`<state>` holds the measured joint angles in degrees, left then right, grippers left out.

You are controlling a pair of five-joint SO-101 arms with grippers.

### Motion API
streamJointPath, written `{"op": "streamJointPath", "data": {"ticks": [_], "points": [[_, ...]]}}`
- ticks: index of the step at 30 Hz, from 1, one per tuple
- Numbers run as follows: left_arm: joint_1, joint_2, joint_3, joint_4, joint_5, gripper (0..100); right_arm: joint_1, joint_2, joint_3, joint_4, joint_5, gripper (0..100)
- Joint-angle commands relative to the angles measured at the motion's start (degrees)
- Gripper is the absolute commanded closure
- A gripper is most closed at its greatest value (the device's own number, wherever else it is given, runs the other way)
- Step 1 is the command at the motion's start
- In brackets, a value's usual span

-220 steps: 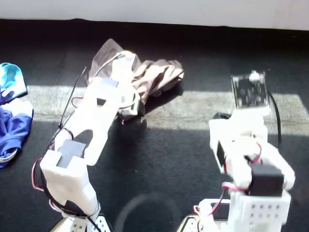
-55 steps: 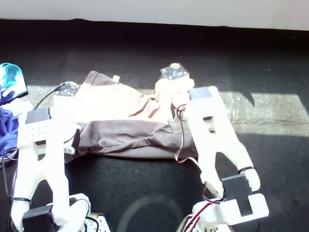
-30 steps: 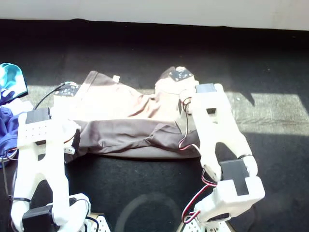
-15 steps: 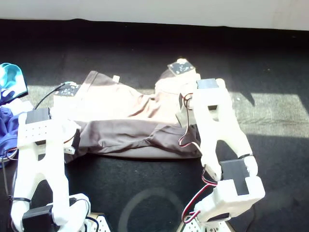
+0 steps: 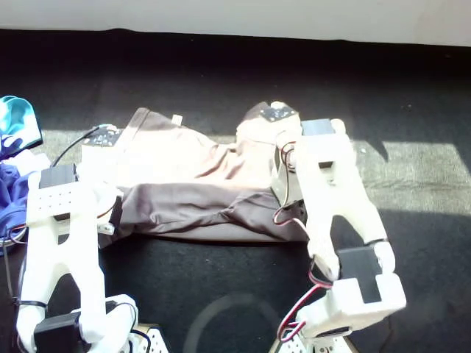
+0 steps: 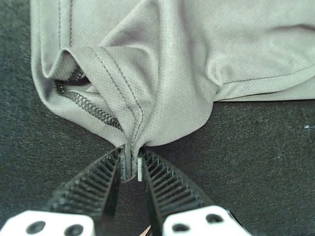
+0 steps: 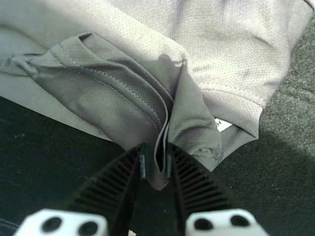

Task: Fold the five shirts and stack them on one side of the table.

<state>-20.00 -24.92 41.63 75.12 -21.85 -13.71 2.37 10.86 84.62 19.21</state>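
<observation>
Shirt: a grey shirt (image 5: 191,176) is spread crosswise on the middle of the table, between the two arms; it is wrinkled, with its far half lit by the sun and its near half in shade.
Shirt detail: a small white label (image 7: 222,125) is seen at a hem close to the right gripper's hold.
Left gripper (image 6: 132,167): it is closed almost fully on a thin pinch of the shirt, taken at the stitched seam beside a sleeve opening; the cloth is drawn into a point between the ribbed black fingers (image 6: 93,184).
Right gripper (image 7: 156,164): it is narrowed to a slit on a folded edge of several layers at the shirt's other end; the fold is held between the fingers.
Other garments: blue and turquoise garments (image 5: 18,169) are heaped at the table's left edge, just beside the left arm and apart from the grey shirt.
Table (image 5: 221,294): it is covered in dark cloth, crossed by a band of sunlight (image 5: 419,169).
Far edge: a white strip (image 5: 294,15) is seen along the back.
</observation>
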Motion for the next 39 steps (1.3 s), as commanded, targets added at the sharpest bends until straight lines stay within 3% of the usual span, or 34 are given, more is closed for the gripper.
{"op": "streamJointPath", "data": {"ticks": [1,3,12,18,39], "points": [[0.5,-1.1,-0.1,-0.8,-0.4,99,0.5,-6.5,-1.9,2.2,0.5,95.2],[0.5,-1.1,-0.1,-0.8,-0.4,99,0.5,-8.7,-1.9,3.2,0.6,99.5],[0.4,-1.1,-0.1,-0.8,-0.4,99,0.5,-11.5,0.2,3.8,0.6,99.2],[0.4,-1.1,-0.1,-0.8,-0.4,99,4.4,-11.5,4.7,-4.8,0.4,86.2],[0.6,-1.1,-0.1,-0.8,-0.4,99,2.6,-11.4,12.2,-10.0,0.5,85.7]]}}
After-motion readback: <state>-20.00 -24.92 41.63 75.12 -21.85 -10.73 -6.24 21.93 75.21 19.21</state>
